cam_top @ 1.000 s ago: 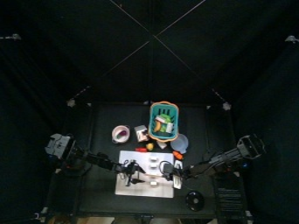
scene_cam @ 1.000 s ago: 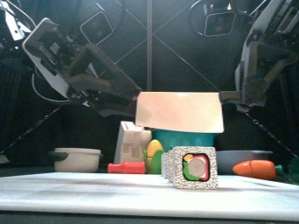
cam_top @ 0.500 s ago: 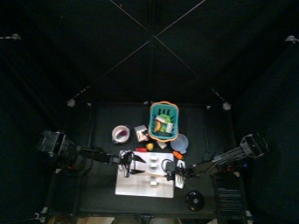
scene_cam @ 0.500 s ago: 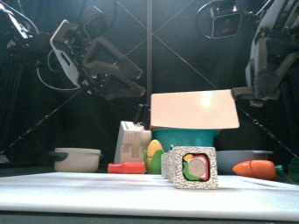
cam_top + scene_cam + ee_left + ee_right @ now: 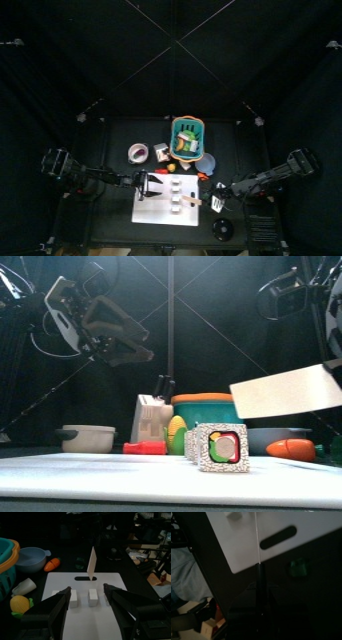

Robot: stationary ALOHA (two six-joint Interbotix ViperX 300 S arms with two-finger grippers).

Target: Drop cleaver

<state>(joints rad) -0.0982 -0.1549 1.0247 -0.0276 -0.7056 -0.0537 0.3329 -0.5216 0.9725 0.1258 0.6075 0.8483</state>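
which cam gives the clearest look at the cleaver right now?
Front view: the cleaver shows its broad whitish face, tilted, raised at the right above the white board. Left wrist view shows it upright and nearly edge-on over the board. Right wrist shows only a thin edge line. Top view: a tiny whitish sliver.

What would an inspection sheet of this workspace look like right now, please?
Surface: black table with white board on it.
Job's things: cleaver held raised near the board's slotted end, not yet dropped.
Clutter: four white blocks on board; teal basket, grey bowl, carrot behind.
Grippers: left gripper open above board; right gripper shut on cleaver.
Cables: loops on arms, off table.
Surroundings: black curtains.
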